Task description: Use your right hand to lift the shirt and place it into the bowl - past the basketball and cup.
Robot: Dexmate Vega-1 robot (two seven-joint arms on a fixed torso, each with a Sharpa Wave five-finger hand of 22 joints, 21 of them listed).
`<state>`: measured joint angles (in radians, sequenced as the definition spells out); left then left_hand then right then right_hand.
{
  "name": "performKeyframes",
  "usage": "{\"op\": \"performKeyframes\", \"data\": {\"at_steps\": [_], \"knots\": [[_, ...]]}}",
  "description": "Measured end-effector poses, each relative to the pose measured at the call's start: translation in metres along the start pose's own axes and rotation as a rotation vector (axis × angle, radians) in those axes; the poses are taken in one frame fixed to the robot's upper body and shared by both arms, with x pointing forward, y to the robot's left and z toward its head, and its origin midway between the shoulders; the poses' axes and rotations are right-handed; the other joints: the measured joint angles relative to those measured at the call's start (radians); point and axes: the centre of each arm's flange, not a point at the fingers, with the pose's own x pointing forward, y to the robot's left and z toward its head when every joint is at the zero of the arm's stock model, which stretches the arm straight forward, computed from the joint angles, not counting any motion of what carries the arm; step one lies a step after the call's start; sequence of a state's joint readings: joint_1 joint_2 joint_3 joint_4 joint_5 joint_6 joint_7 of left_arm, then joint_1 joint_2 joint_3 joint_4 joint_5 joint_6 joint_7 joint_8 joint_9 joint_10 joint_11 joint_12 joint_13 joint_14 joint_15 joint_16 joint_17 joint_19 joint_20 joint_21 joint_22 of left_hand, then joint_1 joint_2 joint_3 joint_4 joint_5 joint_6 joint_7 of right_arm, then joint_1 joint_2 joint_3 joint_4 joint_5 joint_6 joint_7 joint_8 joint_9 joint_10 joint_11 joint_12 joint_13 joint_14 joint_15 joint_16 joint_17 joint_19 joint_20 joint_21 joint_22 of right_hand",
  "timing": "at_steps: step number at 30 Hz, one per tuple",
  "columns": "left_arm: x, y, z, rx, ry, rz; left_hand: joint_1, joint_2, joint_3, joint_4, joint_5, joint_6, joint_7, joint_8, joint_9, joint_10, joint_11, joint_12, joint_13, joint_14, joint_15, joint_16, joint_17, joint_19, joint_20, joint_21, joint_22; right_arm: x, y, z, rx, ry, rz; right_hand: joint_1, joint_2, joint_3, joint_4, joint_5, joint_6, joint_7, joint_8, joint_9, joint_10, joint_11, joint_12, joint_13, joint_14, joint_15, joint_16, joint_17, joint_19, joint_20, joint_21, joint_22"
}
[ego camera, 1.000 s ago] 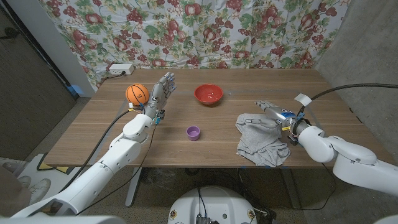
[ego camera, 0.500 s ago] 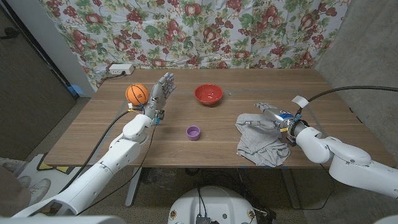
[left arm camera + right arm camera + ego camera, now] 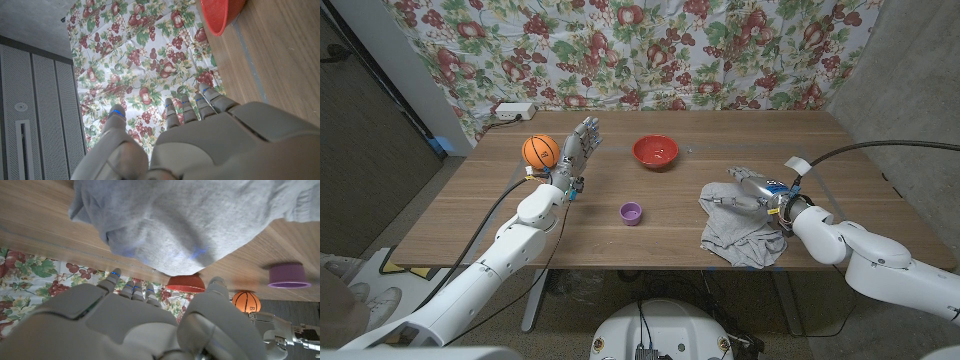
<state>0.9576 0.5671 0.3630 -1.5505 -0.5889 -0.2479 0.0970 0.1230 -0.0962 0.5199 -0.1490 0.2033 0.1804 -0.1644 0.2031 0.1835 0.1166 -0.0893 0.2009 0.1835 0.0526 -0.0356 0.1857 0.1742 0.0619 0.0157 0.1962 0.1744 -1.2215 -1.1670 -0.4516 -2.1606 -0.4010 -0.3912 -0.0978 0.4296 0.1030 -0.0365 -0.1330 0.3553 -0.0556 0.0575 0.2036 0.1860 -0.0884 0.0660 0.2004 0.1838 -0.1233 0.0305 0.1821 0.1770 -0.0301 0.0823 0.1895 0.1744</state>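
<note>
Grey shirt (image 3: 738, 224): crumpled on counter (image 3: 650, 240), right portion, well apart from red bowl (image 3: 655, 151). Right hand (image 3: 752, 188): on shirt's far edge, fingers spread, no grasp on fabric. Left hand (image 3: 577, 150): released, fingers extended, just beside basketball (image 3: 539, 151). Purple cup (image 3: 631, 212): between bowl and near edge.

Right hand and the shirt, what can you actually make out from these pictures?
- Grasp: in the head view the right hand lies over the grey shirt; its fingers are open, so it isn't pinching cloth.
- Right wrist view: the hand's palm side covers the lower picture, with the shirt in view beyond it.
- Red bowl: in view just past the shirt's edge there.
- Left wrist view: the bowl is cut off by the top edge.
</note>
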Motion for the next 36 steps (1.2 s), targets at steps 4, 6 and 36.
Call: {"op": "performKeyframes", "data": {"at_steps": [4, 6, 36], "knots": [[-0.001, 0.000, 0.001, 0.002, -0.001, 0.000, 0.004, 0.004, 0.000, 0.000, 0.000, 0.000, 0.000, 0.000, 0.000, 0.000, 0.000, 0.000, 0.000, 0.000, 0.000, 0.000, 0.000, 0.000, 0.000, 0.000, 0.000, 0.000, 0.001, 0.001, -0.006, 0.000, 0.000, 0.012, -0.001, 0.001, -0.001, 0.004, 0.000, 0.000, 0.000, 0.000, 0.000, 0.000, 0.000, 0.000, 0.000, 0.000, 0.000, 0.000, 0.000, 0.000, 0.000, 0.000], [-0.002, -0.001, 0.001, 0.001, -0.002, 0.000, 0.004, 0.004, 0.000, 0.000, 0.000, 0.000, 0.000, 0.000, 0.000, 0.000, 0.000, 0.000, 0.000, 0.000, 0.000, 0.000, 0.000, 0.000, 0.000, 0.000, 0.000, 0.000, 0.002, 0.001, -0.007, 0.000, 0.001, 0.019, 0.005, 0.001, -0.001, 0.004, 0.000, 0.000, 0.000, 0.000, 0.000, 0.000, 0.000, 0.000, 0.000, 0.000, 0.000, 0.000, 0.000, 0.000, 0.000, 0.000], [-0.005, -0.002, 0.000, 0.005, 0.007, 0.001, 0.014, -0.005, 0.006, 0.006, 0.000, 0.000, 0.000, 0.000, 0.000, 0.000, 0.000, 0.000, 0.000, 0.000, 0.000, 0.000, 0.000, 0.000, 0.000, 0.000, 0.000, 0.010, 0.012, 0.002, -0.003, -0.004, 0.002, 0.024, 0.010, 0.005, -0.005, 0.004, 0.000, 0.000, 0.000, 0.000, -0.005, -0.005, 0.000, 0.000, 0.004, -0.004, 0.000, 0.000, 0.007, 0.007, 0.000, 0.000]]}}
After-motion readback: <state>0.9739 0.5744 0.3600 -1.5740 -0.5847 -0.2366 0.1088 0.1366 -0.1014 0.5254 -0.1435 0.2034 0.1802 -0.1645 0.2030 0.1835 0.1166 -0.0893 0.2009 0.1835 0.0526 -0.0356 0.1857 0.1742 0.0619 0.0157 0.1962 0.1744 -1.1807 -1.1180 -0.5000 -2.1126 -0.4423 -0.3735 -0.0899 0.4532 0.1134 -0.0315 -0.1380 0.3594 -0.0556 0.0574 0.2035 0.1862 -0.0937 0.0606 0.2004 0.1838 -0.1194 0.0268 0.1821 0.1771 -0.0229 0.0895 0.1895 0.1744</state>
